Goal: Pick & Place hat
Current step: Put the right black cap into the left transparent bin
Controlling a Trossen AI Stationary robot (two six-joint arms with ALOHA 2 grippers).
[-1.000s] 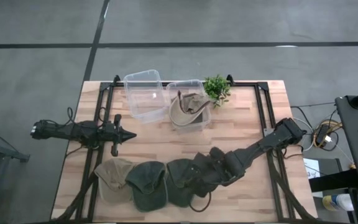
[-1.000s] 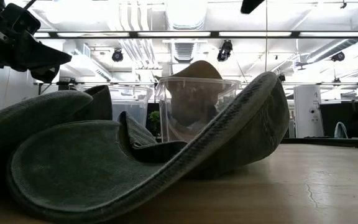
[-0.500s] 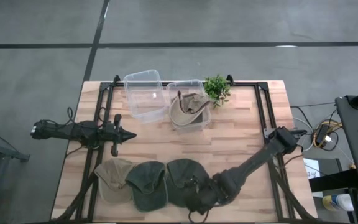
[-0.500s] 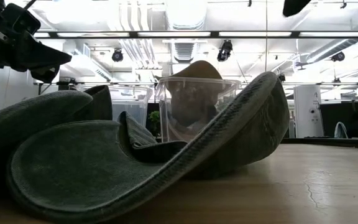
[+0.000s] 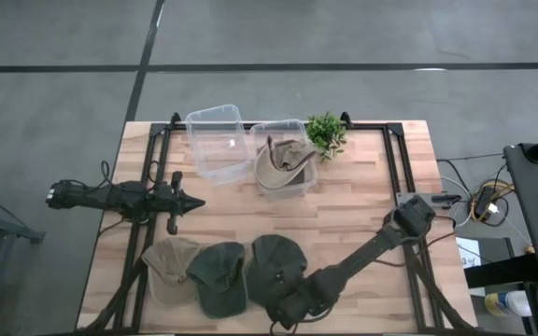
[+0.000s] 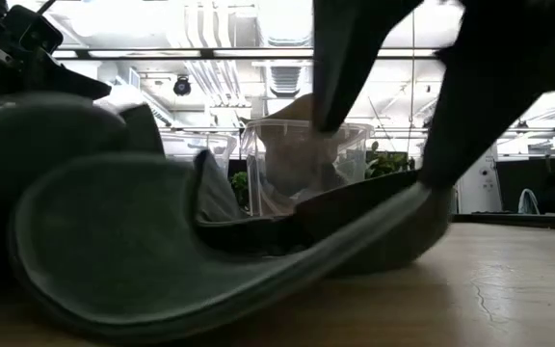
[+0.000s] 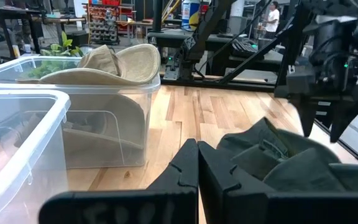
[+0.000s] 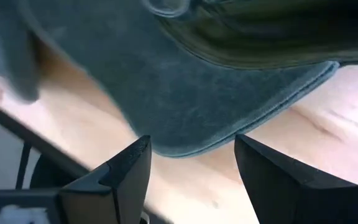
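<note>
Three hats lie in a row near the table's near edge: a tan one, a green one and a dark green one. My right gripper is open and has come down from above on the dark green hat's brim. In the low view its two dark fingers reach down to the brim. My left gripper is shut and empty above the table's left side. Another tan hat sits in a clear bin. My right gripper points down at the dark green hat, its fingers spread. In the low view one fingertip meets the brim's raised edge, which lies bent down and flatter. The hat rests on the table. The wrist view does not show a pinch.
An empty clear bin stands at the far middle, beside the bin holding the tan hat. A small green plant stands right of the bins. The bare wood between the bins and the row of hats holds nothing.
My right gripper has gone toward the table's near edge and left, and down onto the dark green hat. The hat's raised brim has been bent down and flattened. The green hat beside it has shifted slightly left.
</note>
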